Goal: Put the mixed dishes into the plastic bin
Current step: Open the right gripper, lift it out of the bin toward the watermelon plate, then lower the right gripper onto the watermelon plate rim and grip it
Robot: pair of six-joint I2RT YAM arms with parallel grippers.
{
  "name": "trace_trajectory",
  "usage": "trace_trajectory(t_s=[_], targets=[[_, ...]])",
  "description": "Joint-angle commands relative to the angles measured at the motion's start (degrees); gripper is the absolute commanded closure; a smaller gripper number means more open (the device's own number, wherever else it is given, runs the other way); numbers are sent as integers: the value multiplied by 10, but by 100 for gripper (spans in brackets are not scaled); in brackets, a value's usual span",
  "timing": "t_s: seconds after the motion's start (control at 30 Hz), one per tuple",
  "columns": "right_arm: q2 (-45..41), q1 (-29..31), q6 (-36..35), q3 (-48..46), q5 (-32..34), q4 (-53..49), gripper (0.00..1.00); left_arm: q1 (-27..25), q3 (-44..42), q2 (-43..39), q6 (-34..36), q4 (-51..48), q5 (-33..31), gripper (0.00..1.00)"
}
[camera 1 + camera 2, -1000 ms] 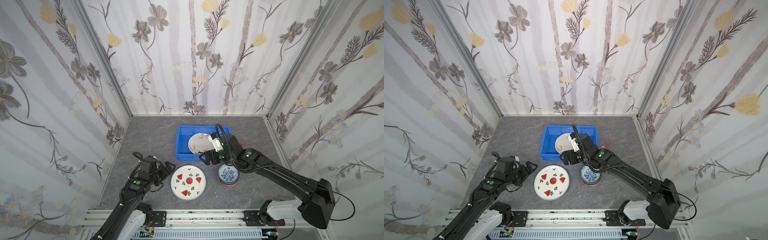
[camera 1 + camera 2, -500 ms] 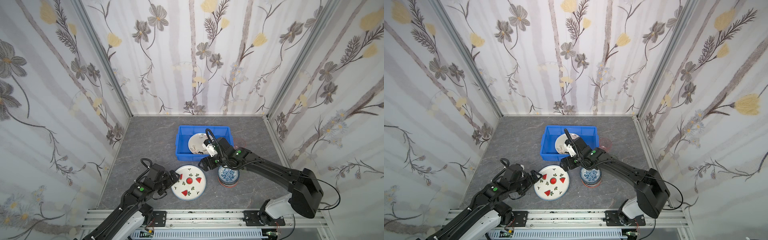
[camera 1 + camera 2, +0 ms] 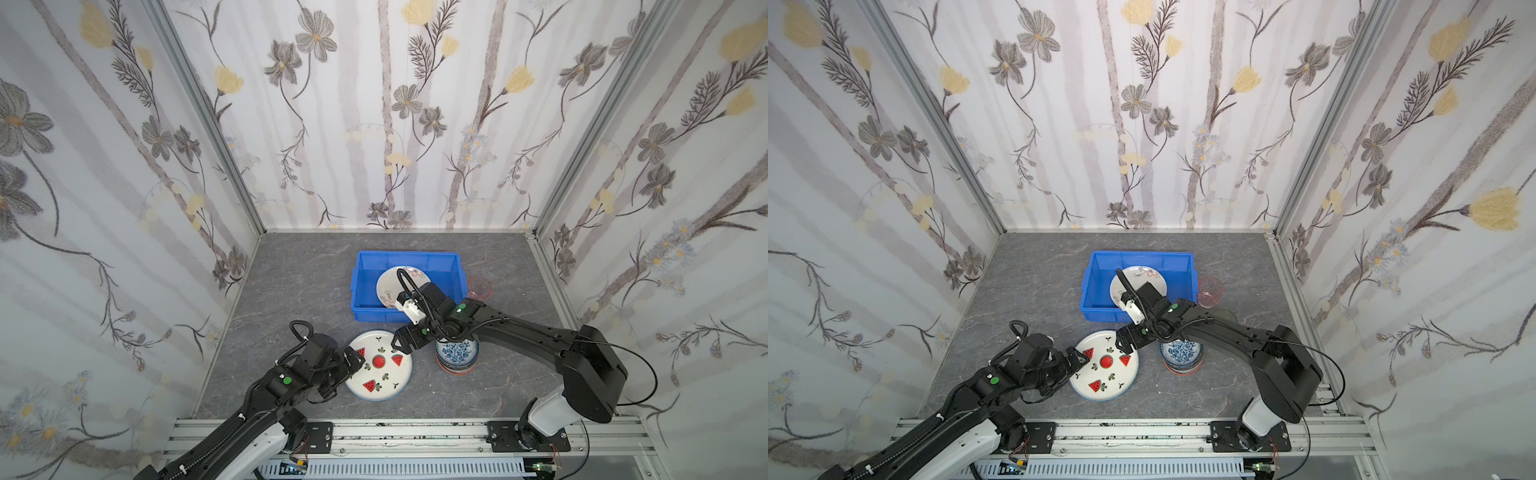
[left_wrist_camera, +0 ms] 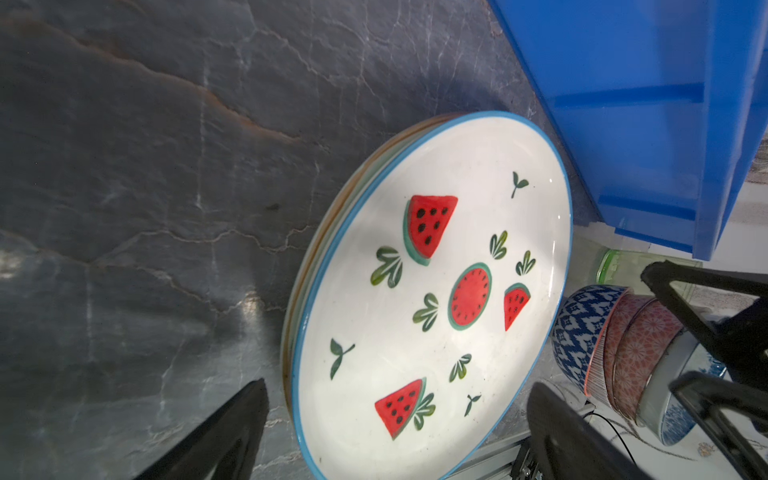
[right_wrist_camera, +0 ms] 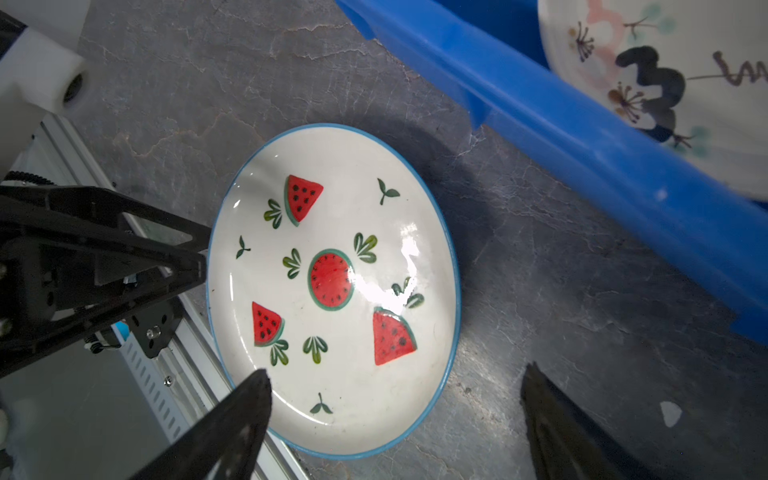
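- Across the back and both sides of the grey, veined counter (image 3: pixel 299 291) (image 3: pixel 1038 291) rise walls (image 3: pixel 374 124) papered with grey and yellow flowers. Metal posts (image 3: pixel 211 124) join them at the back corners, and a metal rail (image 3: pixel 415 432) runs along the front edge.
- The blue bin (image 3: pixel 409 253) (image 3: pixel 1142 254) sits in the back half, midway between the side edges. A cream plate (image 3: pixel 387 291) (image 3: pixel 1120 286) lies inside it, near its middle.
- A pink tumbler (image 3: pixel 480 286) (image 3: pixel 1210 291) stands upright just beside the bin's right wall.
- The watermelon plate (image 3: pixel 380 368) (image 3: pixel 1104 368) lies near the middle of the front edge, with a stack of bowls (image 3: pixel 457 353) (image 3: pixel 1181 353) just to its right.
- The left gripper (image 3: pixel 358 362) (image 3: pixel 1080 360) is spread wide at the plate's left rim and holds nothing. Whether it touches the rim I cannot tell.
- The right gripper (image 3: pixel 395 343) (image 3: pixel 1123 343) is also wide open and empty, over the plate's back right rim.
- A second ago the right gripper was at the bin's front wall; it has since come forward to the watermelon plate.
- The left gripper then stood apart, to the left of the plate, and has closed in on its rim.
- Both plates, the bowls and the tumbler lie where they did.
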Motion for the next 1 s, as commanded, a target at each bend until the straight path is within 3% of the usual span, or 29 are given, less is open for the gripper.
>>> trace_trajectory(t_s=[0.0, 0.97], targets=[[15, 7, 6, 4, -4, 17, 8, 0, -6, -3, -4, -4, -8, 0], [88, 34, 30, 31, 10, 5, 9, 0, -30, -76, -36, -1, -14, 0]])
